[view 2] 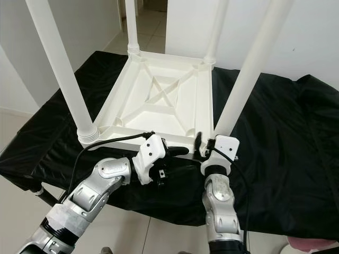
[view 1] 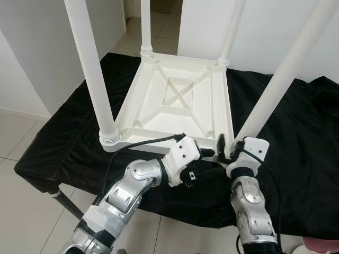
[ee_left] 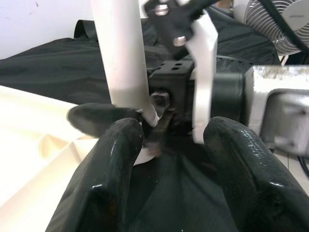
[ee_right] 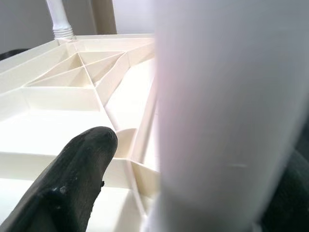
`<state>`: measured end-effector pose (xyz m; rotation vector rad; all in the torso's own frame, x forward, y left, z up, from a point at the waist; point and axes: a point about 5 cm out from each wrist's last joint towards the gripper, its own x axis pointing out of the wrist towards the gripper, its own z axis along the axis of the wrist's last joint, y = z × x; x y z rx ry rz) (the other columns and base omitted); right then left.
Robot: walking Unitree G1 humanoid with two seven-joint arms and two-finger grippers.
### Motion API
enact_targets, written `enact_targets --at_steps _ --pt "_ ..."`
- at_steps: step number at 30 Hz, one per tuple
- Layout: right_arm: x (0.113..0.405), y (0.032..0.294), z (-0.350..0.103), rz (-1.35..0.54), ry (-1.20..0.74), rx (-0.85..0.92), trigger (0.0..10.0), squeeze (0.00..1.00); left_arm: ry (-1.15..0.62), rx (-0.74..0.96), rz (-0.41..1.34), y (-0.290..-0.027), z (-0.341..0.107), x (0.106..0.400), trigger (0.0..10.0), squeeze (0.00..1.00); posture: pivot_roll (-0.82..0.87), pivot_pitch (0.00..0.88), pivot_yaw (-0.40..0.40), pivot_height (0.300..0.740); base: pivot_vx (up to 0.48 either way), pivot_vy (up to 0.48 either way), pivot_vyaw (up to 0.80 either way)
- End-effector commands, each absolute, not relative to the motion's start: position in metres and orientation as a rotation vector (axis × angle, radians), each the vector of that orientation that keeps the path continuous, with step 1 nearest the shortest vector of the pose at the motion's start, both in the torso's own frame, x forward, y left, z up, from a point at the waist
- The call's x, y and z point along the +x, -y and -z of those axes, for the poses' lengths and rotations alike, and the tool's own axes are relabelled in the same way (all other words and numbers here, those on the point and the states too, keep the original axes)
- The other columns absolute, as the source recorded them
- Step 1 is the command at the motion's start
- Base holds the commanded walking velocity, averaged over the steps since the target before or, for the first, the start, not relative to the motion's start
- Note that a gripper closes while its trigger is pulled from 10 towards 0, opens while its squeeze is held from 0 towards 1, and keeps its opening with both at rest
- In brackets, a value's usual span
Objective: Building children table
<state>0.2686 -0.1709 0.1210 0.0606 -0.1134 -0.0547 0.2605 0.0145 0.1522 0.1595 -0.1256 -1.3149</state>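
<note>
A white plastic children's table [view 1: 159, 114] lies upside down on a black cloth [view 1: 302, 143], its legs pointing up. My right gripper [view 1: 229, 147] is at the base of the near right leg [view 1: 275, 87], open. The leg [ee_right: 227, 116] sits between its fingers, and the one visible finger [ee_right: 72, 183] stands a little apart from it. My left gripper [view 1: 205, 154] reaches in from the left toward that same corner, open with nothing between its fingers [ee_left: 116, 169]. The leg's foot [ee_left: 123, 63] and the right wrist lie just beyond them.
The near left leg [view 1: 95, 74] rises high at the table's left corner, and two more legs stand at the back. The cloth-covered surface ends close in front of me, with tiled floor [view 1: 16, 132] to the left. A fan [ee_left: 275, 19] stands off to the side.
</note>
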Motion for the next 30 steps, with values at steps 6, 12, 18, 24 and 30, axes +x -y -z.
enact_targets --at_steps 6,12,18,24,30 --pt "0.27 0.187 -0.119 -0.163 0.105 -0.021 10.0 0.0 0.118 0.168 1.335 -0.012 -0.152 0.259 10.0 0.0 -0.08 0.0 -0.032 0.74 0.0 0.0 0.0" --pt "0.277 0.197 -0.122 -0.29 0.097 -0.073 10.0 0.0 0.121 0.173 1.335 -0.013 -0.153 0.26 10.0 0.0 -0.08 0.0 -0.025 0.74 0.0 0.0 0.0" --pt "0.282 0.198 -0.12 -0.389 0.073 -0.108 10.0 0.0 0.12 0.176 1.338 -0.013 -0.153 0.26 10.0 0.0 -0.07 0.0 -0.021 0.74 0.0 0.0 0.0" --pt "0.295 0.205 -0.109 -0.481 -0.007 -0.169 0.0 0.0 0.128 0.182 1.339 -0.012 -0.155 0.263 10.0 0.0 -0.07 0.0 -0.027 0.74 0.0 0.0 0.0" --pt "0.298 0.21 -0.108 -0.486 -0.014 -0.163 0.0 0.0 0.129 0.182 1.334 -0.013 -0.155 0.263 10.0 0.0 -0.06 0.0 -0.029 0.74 0.0 0.0 0.0"
